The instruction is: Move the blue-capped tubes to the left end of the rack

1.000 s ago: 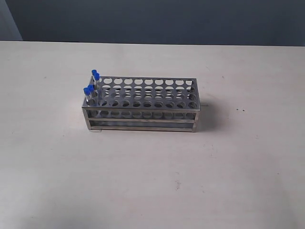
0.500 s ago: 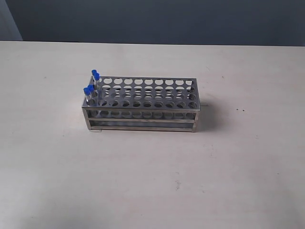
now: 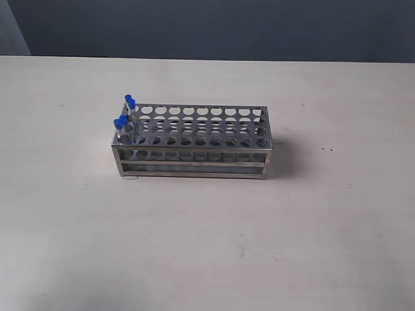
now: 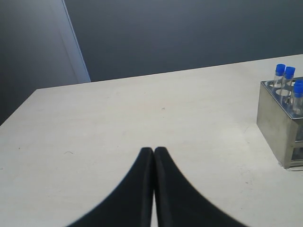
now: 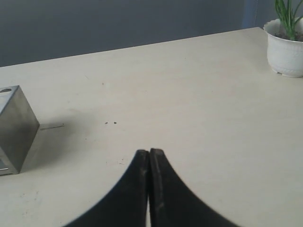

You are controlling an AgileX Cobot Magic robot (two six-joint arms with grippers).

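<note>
**Blue caps at the rack's left end, both sets of jaws together**

The rack (image 3: 193, 139) sits near the middle of your tabletop (image 3: 207, 246), with its long side running left to right. Its steel top plate shows rows of round holes, and the sides are open frame.

All four blue-capped tubes (image 3: 130, 103) stand upright in holes at the rack's left end. Two are in the far rows and two in the near rows, and each pair stands so close that its caps almost overlap. The caps rise just above the top plate. Every other hole you can see in the plate is open.

A thin grey sliver (image 3: 277, 138) lies on the tabletop just beside the base of the rack's right end. What it is cannot be made out.

Your left gripper (image 4: 154, 150) has its jaws pressed together with nothing between them. It hovers over bare tabletop to the left of the rack. Its wrist view catches the rack's left end wall and three of the blue caps at the edge of the picture.

Your right gripper (image 5: 149, 151) also has its jaws together and empty. It is over the tabletop to the right of the rack, well apart from it. Only a corner of the rack's right end shows in its wrist view. A white potted plant (image 5: 285, 42) stands at the far edge of the tabletop on that side.
</note>
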